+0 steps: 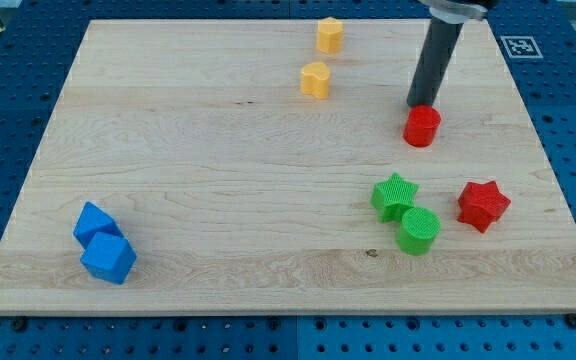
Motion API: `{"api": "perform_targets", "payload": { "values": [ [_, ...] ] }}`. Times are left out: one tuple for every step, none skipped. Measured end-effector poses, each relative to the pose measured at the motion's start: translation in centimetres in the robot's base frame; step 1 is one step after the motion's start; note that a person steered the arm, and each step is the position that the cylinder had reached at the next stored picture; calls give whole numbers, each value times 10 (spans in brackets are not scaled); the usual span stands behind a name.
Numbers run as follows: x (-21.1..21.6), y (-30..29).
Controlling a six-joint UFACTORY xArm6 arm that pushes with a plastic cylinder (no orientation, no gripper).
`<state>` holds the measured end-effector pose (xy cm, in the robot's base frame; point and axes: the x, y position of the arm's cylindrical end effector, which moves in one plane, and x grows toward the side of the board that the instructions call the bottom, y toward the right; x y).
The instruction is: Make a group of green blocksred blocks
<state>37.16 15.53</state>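
Note:
A red cylinder [422,127] stands at the board's upper right. My tip [423,104] touches its top edge, just above it in the view. A green star [394,196] and a green cylinder [418,230] sit close together at the lower right. A red star [482,205] lies to their right, apart from them.
Two yellow blocks [329,34] [315,79] sit near the view's top centre. Two blue blocks [95,222] [108,259] touch each other at the lower left. The wooden board [218,170] rests on a blue perforated table.

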Motion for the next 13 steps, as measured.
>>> {"api": "perform_targets", "payload": {
  "values": [
    [43, 10],
    [82, 30],
    [87, 29],
    [90, 33],
    [123, 28],
    [137, 20],
    [122, 33],
    [112, 72],
    [136, 106],
    [166, 103],
    [170, 60],
    [170, 37],
    [152, 50]
  ]
}}
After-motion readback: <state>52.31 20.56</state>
